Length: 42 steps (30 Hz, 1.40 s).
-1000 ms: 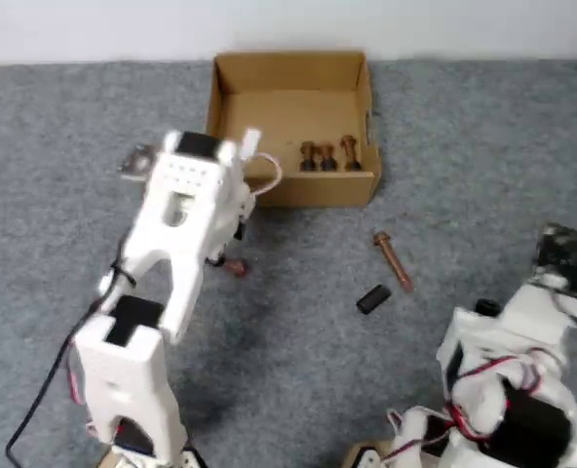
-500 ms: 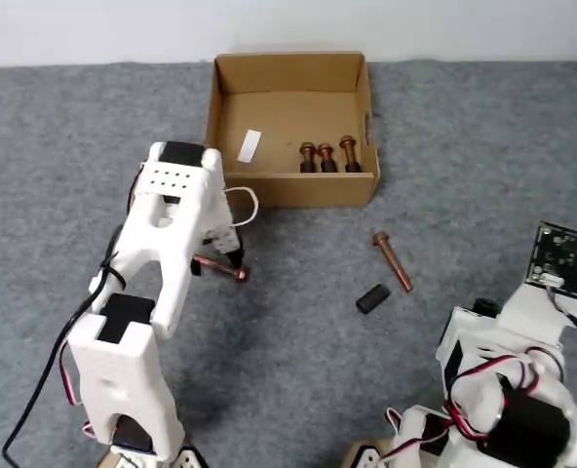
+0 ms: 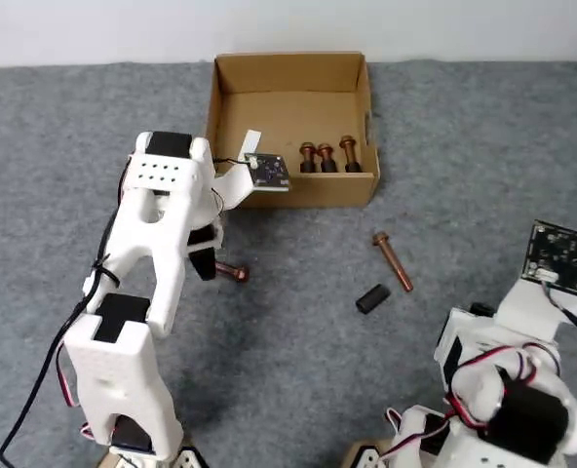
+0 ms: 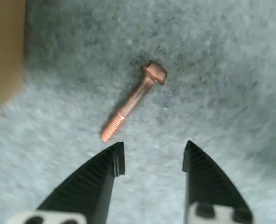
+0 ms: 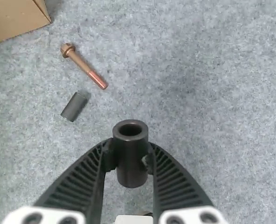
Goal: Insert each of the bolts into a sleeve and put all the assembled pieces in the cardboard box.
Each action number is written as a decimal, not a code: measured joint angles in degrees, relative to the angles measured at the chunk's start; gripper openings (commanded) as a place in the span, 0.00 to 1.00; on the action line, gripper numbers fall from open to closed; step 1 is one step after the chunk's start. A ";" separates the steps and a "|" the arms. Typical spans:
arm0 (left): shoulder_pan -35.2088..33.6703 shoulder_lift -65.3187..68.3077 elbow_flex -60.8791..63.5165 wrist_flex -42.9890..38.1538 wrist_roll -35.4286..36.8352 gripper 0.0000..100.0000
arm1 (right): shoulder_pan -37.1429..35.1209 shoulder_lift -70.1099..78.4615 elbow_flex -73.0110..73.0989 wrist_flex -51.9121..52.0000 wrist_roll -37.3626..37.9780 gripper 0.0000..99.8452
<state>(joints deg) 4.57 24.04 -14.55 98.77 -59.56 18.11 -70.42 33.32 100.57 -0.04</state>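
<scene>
We saw the left arm (image 3: 162,239) cover most of one bolt (image 3: 234,272) in the high view, leaving only its head end. In the left wrist view the cardboard box (image 4: 5,46) was a blurred slab cut off at the edge. The right gripper (image 5: 128,151) held between its fingers the middle of the sleeve (image 5: 130,140) it clamped.

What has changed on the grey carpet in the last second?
The left arm drew back from the brown cardboard box toward its base; its open left gripper hangs over a copper-coloured bolt lying on the carpet. Nothing was visibly gripped or released. The right arm kept its place, right gripper shut on a black cylindrical sleeve. The second loose bolt, loose black sleeve and three pieces in the box stayed.
</scene>
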 measured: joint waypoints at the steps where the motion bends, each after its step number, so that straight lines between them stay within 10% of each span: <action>1: 0.00 0.00 -0.26 0.00 -2.55 0.21 | 0.00 -0.26 0.00 0.00 0.00 0.01; 9: 2.11 0.09 -0.53 0.00 -13.36 0.21 | 0.00 -0.26 2.02 -0.35 2.20 0.01; 42: 7.21 15.30 -0.62 -9.49 -12.48 0.00 | 0.00 -0.26 3.43 -0.97 3.69 0.01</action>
<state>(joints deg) 11.78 39.34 -15.16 89.27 -72.04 18.11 -70.68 36.75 99.60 3.65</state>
